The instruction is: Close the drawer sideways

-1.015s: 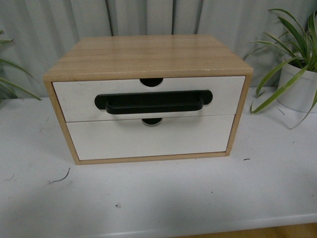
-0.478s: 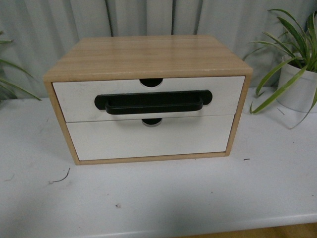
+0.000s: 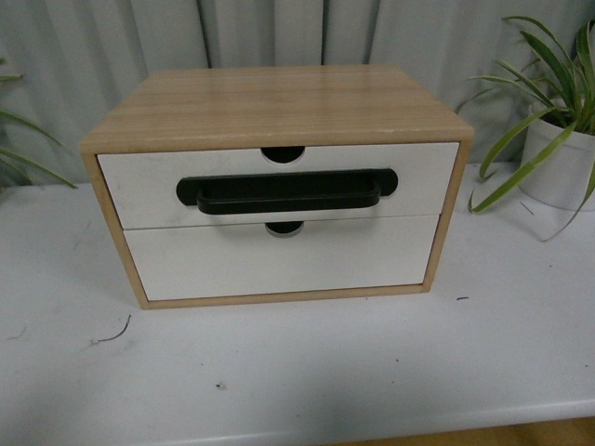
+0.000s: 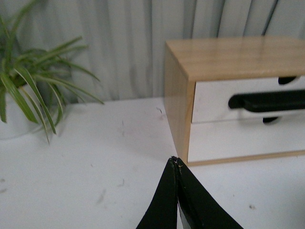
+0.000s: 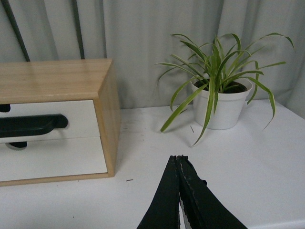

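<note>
Wood-grain cabinet (image 3: pixel 279 102) is standing on the white table (image 3: pixel 307 372), and the drawer (image 3: pixel 279 186) with the black bar handle (image 3: pixel 286 191) is sitting flush in its upper slot, above a plain white drawer front (image 3: pixel 279 258). My left gripper (image 4: pixel 177 164) is hovering beside the cabinet's left corner, jaws pressed together. My right gripper (image 5: pixel 177 160) is hanging over bare table between cabinet and potted plant (image 5: pixel 220 90), jaws likewise pressed together.

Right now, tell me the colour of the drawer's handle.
Black, on the white drawer; the handle shows best in the front view.
</note>
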`<action>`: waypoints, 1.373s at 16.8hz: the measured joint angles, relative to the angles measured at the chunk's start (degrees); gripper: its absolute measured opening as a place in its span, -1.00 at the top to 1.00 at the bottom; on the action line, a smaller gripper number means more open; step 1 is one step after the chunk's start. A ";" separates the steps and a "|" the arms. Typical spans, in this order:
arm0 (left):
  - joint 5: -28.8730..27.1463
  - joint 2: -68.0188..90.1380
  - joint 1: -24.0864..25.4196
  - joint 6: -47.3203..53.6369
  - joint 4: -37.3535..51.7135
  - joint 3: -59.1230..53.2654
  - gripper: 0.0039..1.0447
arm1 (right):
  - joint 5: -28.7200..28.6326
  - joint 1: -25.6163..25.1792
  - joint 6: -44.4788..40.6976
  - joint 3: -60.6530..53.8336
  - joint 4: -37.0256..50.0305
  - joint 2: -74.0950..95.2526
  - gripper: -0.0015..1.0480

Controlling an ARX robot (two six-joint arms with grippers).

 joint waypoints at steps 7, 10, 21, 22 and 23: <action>0.04 -1.38 0.00 0.02 0.52 0.00 0.97 | -0.13 0.00 0.00 0.04 -12.94 -9.62 0.96; 0.02 -1.38 0.00 0.02 0.55 0.00 0.97 | -0.02 0.00 0.00 0.04 -14.47 -13.64 0.96; 0.04 -1.38 0.00 -0.04 0.52 0.00 -0.30 | -0.04 0.00 -0.02 0.04 -14.36 -13.70 -0.17; 0.02 -1.38 0.00 -0.04 0.52 0.00 -0.58 | -0.04 0.00 -0.02 0.04 -14.36 -13.70 -0.45; 0.04 -1.38 0.00 -0.04 0.52 0.00 -0.79 | -0.02 0.00 -0.02 0.04 -14.36 -13.70 -0.65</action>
